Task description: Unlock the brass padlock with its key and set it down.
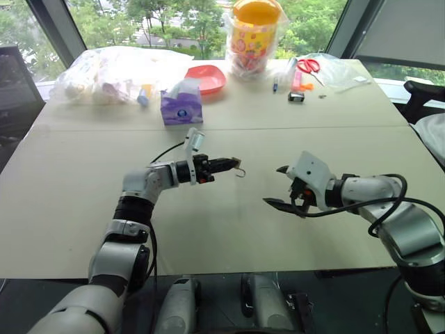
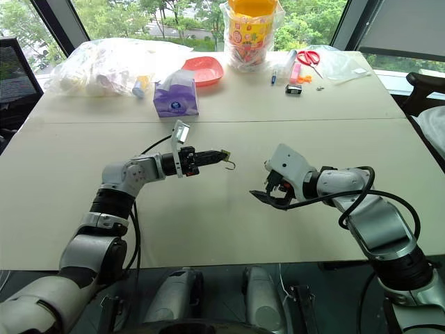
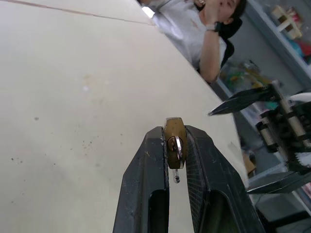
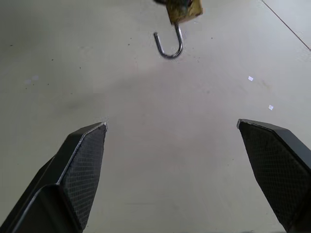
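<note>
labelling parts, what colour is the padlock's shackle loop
Silver, on the brass padlock; its open shackle shows best in the right wrist view.

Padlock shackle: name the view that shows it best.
The right wrist view: the shackle hangs open as a clear silver hook below the brass padlock. Both eye views show a tiny hook at the left gripper. The left wrist view shows mostly the body between the fingers.

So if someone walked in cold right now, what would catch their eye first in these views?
First, the left claw, held above the middle of the table, pinching the brass padlock between its fingers with the silver shackle hanging open like a hook. Next, the right claw, spread wide and empty, facing the padlock across a gap. Then the clutter along the table's far edge: a purple tissue box and a red dish.
</note>
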Robot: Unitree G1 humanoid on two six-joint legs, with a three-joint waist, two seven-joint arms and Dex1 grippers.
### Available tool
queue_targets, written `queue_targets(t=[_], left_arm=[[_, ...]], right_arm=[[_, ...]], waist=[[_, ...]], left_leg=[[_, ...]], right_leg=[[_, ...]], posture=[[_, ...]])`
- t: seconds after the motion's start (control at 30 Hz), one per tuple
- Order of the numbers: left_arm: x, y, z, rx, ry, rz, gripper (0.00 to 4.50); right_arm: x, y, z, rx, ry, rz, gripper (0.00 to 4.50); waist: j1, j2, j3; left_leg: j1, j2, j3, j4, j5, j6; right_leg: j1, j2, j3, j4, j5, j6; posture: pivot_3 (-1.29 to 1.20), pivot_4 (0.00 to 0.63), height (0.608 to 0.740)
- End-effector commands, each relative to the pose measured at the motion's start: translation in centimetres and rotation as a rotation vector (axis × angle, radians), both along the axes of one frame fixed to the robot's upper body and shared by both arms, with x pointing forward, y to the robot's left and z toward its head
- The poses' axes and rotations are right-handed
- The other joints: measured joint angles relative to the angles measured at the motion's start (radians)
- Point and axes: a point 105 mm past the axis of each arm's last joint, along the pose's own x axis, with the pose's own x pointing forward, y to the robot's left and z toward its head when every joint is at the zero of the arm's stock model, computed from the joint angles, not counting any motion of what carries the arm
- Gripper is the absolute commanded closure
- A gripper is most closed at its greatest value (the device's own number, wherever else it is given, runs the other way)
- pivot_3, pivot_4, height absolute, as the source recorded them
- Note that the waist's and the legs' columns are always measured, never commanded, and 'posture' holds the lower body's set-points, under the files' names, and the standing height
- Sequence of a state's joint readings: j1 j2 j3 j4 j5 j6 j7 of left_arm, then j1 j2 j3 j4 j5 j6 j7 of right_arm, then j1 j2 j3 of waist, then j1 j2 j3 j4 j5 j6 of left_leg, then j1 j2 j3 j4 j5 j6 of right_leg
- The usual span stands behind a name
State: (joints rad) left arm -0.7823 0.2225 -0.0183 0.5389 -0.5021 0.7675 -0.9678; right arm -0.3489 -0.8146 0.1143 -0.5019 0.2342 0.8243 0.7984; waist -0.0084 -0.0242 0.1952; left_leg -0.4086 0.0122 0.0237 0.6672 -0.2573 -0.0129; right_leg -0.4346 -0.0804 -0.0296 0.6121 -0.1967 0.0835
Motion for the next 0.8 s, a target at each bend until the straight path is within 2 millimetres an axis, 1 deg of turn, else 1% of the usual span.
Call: queue_targets(t=[0.03, 0.13, 0.2, 0.27, 0.33, 0.37, 0.4, 0.43, 0.47, 0.57, 0.63, 0.67, 0.73, 0.8], left_arm=[[0.5, -0.5, -0.4, 0.028, 0.002, 0.010, 4.50], [0.8, -0.6, -1.0, 0.032, 0.016, 0.022, 4.50], [1.1, -0.5, -1.0, 0.020, 0.029, 0.041, 4.50], [1.2, -0.3, -0.9, 0.012, 0.040, 0.037, 3.48], [1.0, -0.2, -0.7, 0.002, 0.043, 0.019, 2.76], [1.0, -0.1, -0.5, 0.000, 0.041, 0.017, 2.26], [1.0, 0.0, -0.5, 0.007, 0.043, 0.024, 1.91], [1.1, 0.2, -0.4, 0.018, 0.043, 0.035, 1.45], [1.2, 0.5, -0.4, 0.025, 0.043, 0.049, 1.16], [1.5, 1.5, -0.1, 0.022, 0.045, 0.096, 1.16], [1.8, 3.1, 0.8, 0.015, 0.013, 0.150, 1.16], [1.8, 4.1, 1.1, 0.045, -0.039, 0.184, 1.16], [1.2, 5.8, 1.4, 0.124, -0.135, 0.223, 1.16], [0.3, 6.9, 2.1, 0.149, -0.194, 0.256, 1.16]], right_arm=[[0.7, -0.6, 1.0, -0.062, -0.080, -0.019, 0.02], [0.8, -0.8, 1.0, -0.081, -0.091, -0.026, 0.02], [0.9, -0.9, 1.0, -0.085, -0.096, -0.029, 0.02], [0.9, -0.9, 1.0, -0.087, -0.101, -0.032, 0.00], [0.9, -1.0, 0.9, -0.087, -0.103, -0.034, 0.00], [0.9, -1.0, 0.9, -0.088, -0.103, -0.034, 0.00], [0.9, -1.0, 0.9, -0.088, -0.103, -0.034, 0.00], [0.9, -1.0, 0.8, -0.089, -0.102, -0.035, 0.00], [0.8, -1.0, 0.7, -0.091, -0.101, -0.036, 0.00], [0.6, -1.1, 0.5, -0.096, -0.100, -0.038, 0.00], [0.5, -1.3, 0.4, -0.101, -0.102, -0.048, 0.00], [0.5, -1.5, 0.2, -0.106, -0.105, -0.058, 0.00], [0.5, -1.8, 0.1, -0.100, -0.119, -0.079, 0.00], [0.6, -1.8, 0.2, -0.041, -0.133, -0.111, 0.00]], waist=[[0.001, 0.000, 0.000], [0.001, 0.000, 0.000], [0.002, 0.000, 0.000], [0.002, 0.000, 0.000], [0.002, 0.000, 0.000], [0.001, 0.000, 0.000], [0.001, 0.000, 0.000], [0.001, 0.000, 0.000], [0.001, 0.000, 0.000], [-0.001, 0.000, 0.000], [-0.003, 0.000, 0.000], [-0.003, 0.000, 0.000], [-0.005, 0.000, 0.000], [-0.003, 0.000, 0.000]], left_leg=[[0.000, 0.000, 0.000, 0.000, 0.000, 0.000], [0.000, 0.000, 0.000, 0.000, 0.000, 0.000], [-0.001, 0.000, 0.000, 0.000, 0.000, 0.000], [-0.001, 0.000, 0.000, 0.000, 0.000, 0.000], [-0.001, 0.000, 0.000, 0.000, 0.000, 0.000], [-0.001, 0.000, 0.000, 0.000, 0.000, 0.000], [-0.001, 0.000, 0.000, 0.000, 0.000, 0.000], [-0.001, 0.000, 0.000, 0.000, 0.000, 0.000], [-0.001, 0.000, 0.000, 0.000, 0.000, 0.000], [-0.001, 0.000, -0.001, 0.000, 0.000, 0.000], [0.000, 0.000, 0.000, 0.000, 0.000, 0.000], [0.000, 0.001, 0.000, 0.000, 0.000, 0.000], [0.000, 0.001, 0.000, -0.001, 0.000, 0.000], [0.000, 0.002, 0.000, -0.001, 0.000, 0.000]], right_leg=[[0.000, 0.000, 0.000, 0.000, 0.000, 0.000], [0.000, 0.000, 0.000, -0.001, 0.000, 0.000], [0.000, 0.000, 0.000, -0.001, 0.000, 0.000], [0.000, 0.000, 0.000, -0.001, 0.000, 0.000], [0.000, 0.000, 0.000, -0.001, 0.000, 0.000], [0.000, 0.000, 0.000, -0.001, 0.000, 0.000], [0.000, 0.000, 0.000, -0.001, 0.000, 0.000], [0.000, 0.000, 0.000, -0.001, 0.000, 0.000], [0.000, 0.000, 0.000, -0.001, 0.000, 0.000], [0.000, 0.000, 0.000, -0.001, 0.000, 0.000], [0.000, 0.000, 0.000, 0.000, 0.000, 0.000], [0.000, 0.000, 0.000, 0.000, 0.000, 0.000], [0.000, 0.000, 0.000, 0.000, 0.000, 0.000], [0.000, 0.000, 0.000, 0.000, 0.000, 0.000]], posture=[[0.00, 0.150, 0.740], [0.00, 0.150, 0.740], [0.00, 0.150, 0.740], [0.00, 0.150, 0.740], [0.00, 0.150, 0.740], [0.00, 0.150, 0.740], [0.00, 0.150, 0.740], [0.00, 0.150, 0.740], [0.00, 0.150, 0.740], [0.00, 0.150, 0.740], [0.00, 0.150, 0.740], [0.00, 0.150, 0.740], [0.00, 0.150, 0.740], [0.00, 0.150, 0.740]])
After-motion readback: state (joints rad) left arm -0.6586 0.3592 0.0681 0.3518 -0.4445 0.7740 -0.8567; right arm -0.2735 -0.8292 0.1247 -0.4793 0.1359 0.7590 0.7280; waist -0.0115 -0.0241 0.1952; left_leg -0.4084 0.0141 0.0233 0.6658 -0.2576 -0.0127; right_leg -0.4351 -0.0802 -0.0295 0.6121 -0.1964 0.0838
